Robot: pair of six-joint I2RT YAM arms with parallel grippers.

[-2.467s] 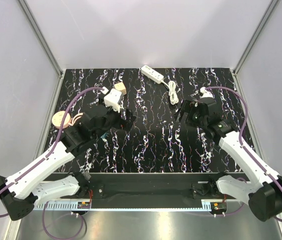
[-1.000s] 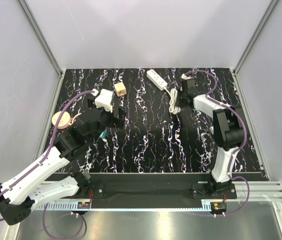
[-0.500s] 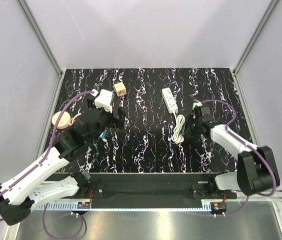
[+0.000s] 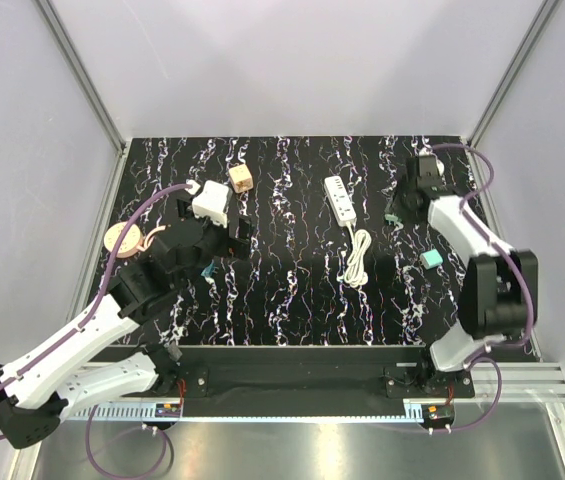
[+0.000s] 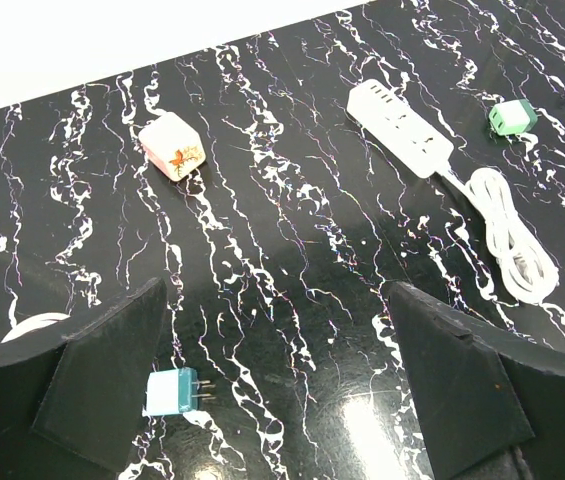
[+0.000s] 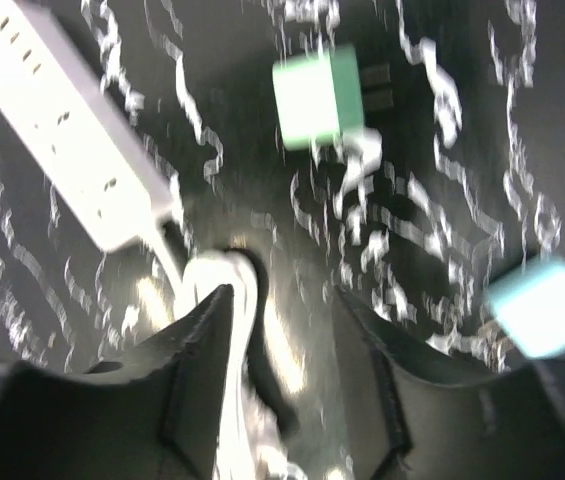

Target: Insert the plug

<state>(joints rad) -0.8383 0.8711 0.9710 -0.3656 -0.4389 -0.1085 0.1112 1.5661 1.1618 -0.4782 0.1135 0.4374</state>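
The plug (image 6: pixel 319 97), a small light-green body with dark prongs, lies free on the black marbled table, right of the white power strip (image 4: pixel 340 199); it also shows as the plug (image 5: pixel 511 117) and the plug (image 4: pixel 393 218). My right gripper (image 6: pixel 287 365) hangs open above the table, short of the plug, with nothing gripped; from above the right gripper (image 4: pixel 403 205) is at the back right. My left gripper (image 5: pixel 282 375) stands wide open and empty, the left gripper (image 4: pixel 226 240) well left of the strip.
The strip's coiled white cord (image 4: pixel 358 258) trails toward me and shows under the right fingers as the cord (image 6: pixel 230 300). A teal block (image 4: pixel 430 259) lies at the right. A teal-white plug (image 5: pixel 170 392) sits by my left finger. A tan cube (image 4: pixel 240 178) and a wooden disc (image 4: pixel 122 238) lie left.
The right arm dragged the strip from the back toward the middle, let go of the cord and swung to the back right, its jaws now part open. The left arm has barely moved.
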